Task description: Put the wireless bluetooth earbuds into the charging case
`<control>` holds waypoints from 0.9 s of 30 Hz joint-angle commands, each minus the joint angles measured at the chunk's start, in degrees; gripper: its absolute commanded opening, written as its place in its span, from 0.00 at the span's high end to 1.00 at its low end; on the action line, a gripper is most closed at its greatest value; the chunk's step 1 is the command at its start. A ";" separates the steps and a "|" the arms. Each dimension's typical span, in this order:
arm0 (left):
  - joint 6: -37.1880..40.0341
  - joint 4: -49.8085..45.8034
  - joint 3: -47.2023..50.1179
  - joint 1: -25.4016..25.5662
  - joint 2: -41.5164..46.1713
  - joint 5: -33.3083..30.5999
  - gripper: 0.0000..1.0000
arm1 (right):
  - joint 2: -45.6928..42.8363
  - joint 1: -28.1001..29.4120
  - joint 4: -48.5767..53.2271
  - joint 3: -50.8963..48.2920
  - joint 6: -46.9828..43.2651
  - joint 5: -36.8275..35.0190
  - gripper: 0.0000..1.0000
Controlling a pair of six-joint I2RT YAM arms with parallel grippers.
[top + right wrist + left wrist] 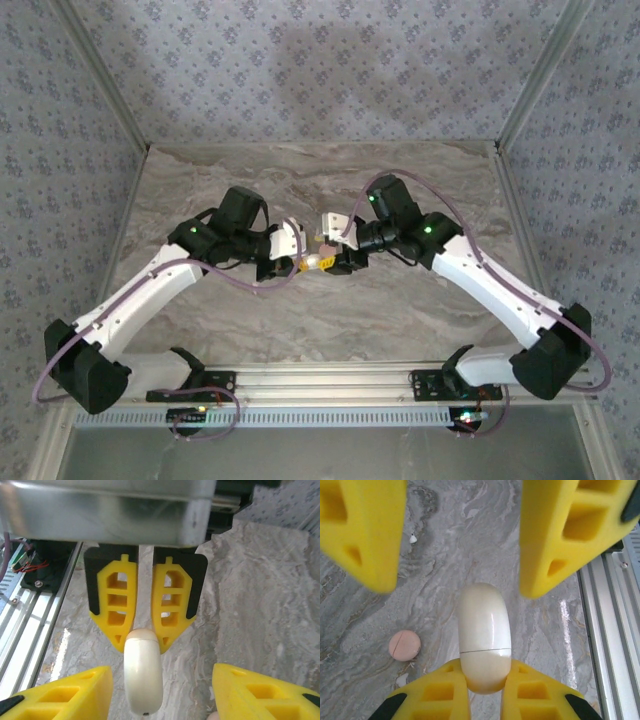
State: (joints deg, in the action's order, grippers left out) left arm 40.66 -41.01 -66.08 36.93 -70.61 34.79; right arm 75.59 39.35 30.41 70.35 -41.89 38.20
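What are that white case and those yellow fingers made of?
The white case looks like glossy hard plastic: sharp highlights, a thin seam line. The yellow fingers look matte, perhaps printed plastic or foam, with cut-out windows.

A table topped in grey, marble-veined stone is seen, its surface streaked with paler and darker bands. Along its near edge a ribbed aluminium rail is fixed. In the left wrist view, where the same veined surface and the rail appear, a round pink puck is laid flat on the stone. A tiny whitish earbud is set well apart from it, farther out. A second pale piece, too small to be made out, is found just beside the puck on its near side.
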 commanded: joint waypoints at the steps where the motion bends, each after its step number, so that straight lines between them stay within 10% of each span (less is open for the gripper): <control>1: 1.44 -2.01 -2.16 0.46 0.25 0.24 0.86 | 2.09 0.45 2.42 2.87 -1.44 2.65 0.45; 9: 0.21 -0.54 -1.42 0.44 0.91 0.54 0.86 | 4.25 0.44 5.87 3.58 -1.36 5.28 0.53; 16: -1.68 1.80 -0.88 0.43 1.38 0.72 0.86 | 4.32 -0.21 8.68 4.09 -1.78 7.50 0.83; 27: -16.36 32.66 14.10 -5.88 8.46 14.74 0.55 | -6.15 -8.67 -12.01 -9.35 8.31 20.17 0.91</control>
State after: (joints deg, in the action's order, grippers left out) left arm 29.74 -20.91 -54.26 31.46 -63.61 42.76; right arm 73.06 32.58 28.14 64.62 -39.88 52.12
